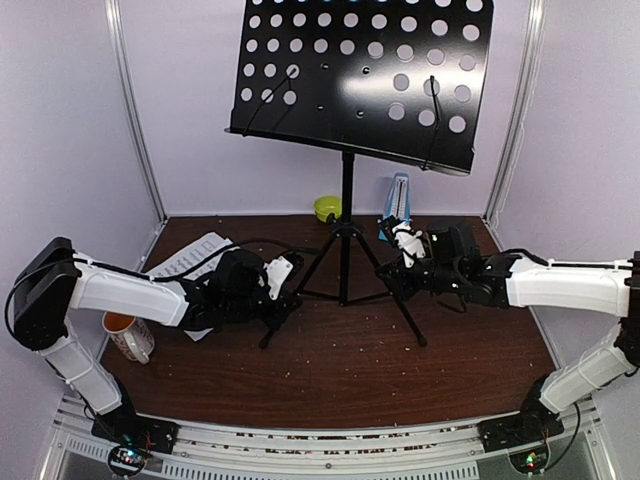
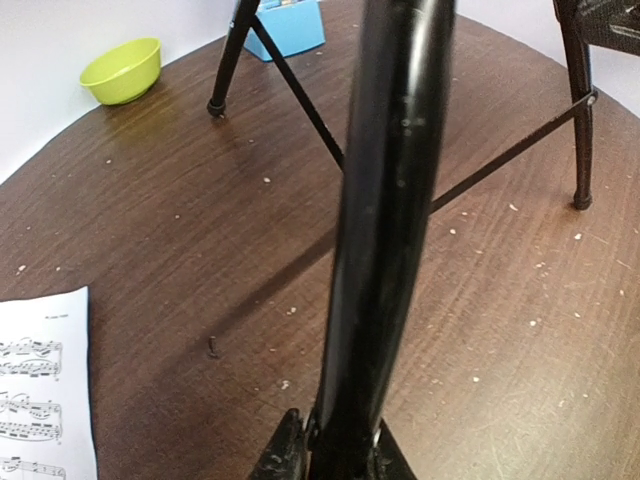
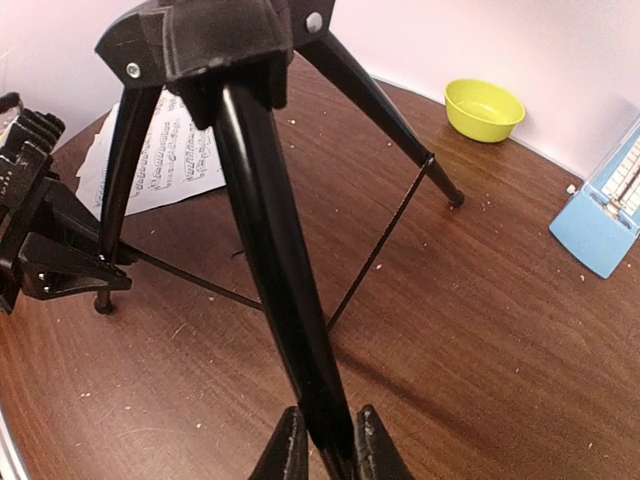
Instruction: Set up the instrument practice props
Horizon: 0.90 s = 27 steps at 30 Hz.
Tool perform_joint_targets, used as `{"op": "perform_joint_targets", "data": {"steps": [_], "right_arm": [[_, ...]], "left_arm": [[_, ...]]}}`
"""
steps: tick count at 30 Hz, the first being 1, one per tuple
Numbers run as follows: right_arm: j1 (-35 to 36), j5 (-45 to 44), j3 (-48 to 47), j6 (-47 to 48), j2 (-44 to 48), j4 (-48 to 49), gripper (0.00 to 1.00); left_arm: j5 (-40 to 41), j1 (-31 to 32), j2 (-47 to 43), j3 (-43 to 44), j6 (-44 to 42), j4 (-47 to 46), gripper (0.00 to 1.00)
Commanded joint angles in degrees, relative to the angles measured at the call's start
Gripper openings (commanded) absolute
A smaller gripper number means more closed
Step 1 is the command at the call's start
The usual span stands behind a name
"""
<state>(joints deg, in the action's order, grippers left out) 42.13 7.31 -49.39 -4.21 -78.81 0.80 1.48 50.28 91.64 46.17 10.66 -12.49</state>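
Stand leg (image 2: 390,230) between jaws; bowl (image 2: 122,70) beyond

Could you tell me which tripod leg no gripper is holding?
The rear leg, ending near the green bowl; the left gripper and right gripper clamp the front legs.

Robotics lab booth, plain white walls (image 1: 60,120), metal corner posts (image 1: 135,110), robot arms (image 1: 120,290) bolted to metal rail

Black perforated stand (image 1: 340,110); lime bowl (image 1: 327,207); blue metronome (image 1: 399,195).
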Motion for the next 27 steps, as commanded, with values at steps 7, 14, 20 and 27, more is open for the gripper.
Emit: {"op": "perform_joint_targets", "data": {"steps": [7,14,20,27], "right_arm": [[-5.14,2.25,-4.76,0.09,-5.71,3.97,0.20],[-7.65,1.86,-6.51,-0.45,-5.73,3.63,0.32],[-7.73,1.39,-6.40,-0.52,-2.78,1.33,0.62],[-7.68,0.10,-3.82,-2.62,3.65,-0.44,0.90]], "left_arm": [[1.08,-0.34,4.01,6.38,1.64,0.81,0.16],[-1.09,-0.27,4.09,9.79,0.93,2.95,0.23],[-4.87,-0.32,-1.60,9.17,-0.26,5.00,0.52],[-4.32,-6.30,-12.27,7.45,2.87,16.47,0.74]]}}
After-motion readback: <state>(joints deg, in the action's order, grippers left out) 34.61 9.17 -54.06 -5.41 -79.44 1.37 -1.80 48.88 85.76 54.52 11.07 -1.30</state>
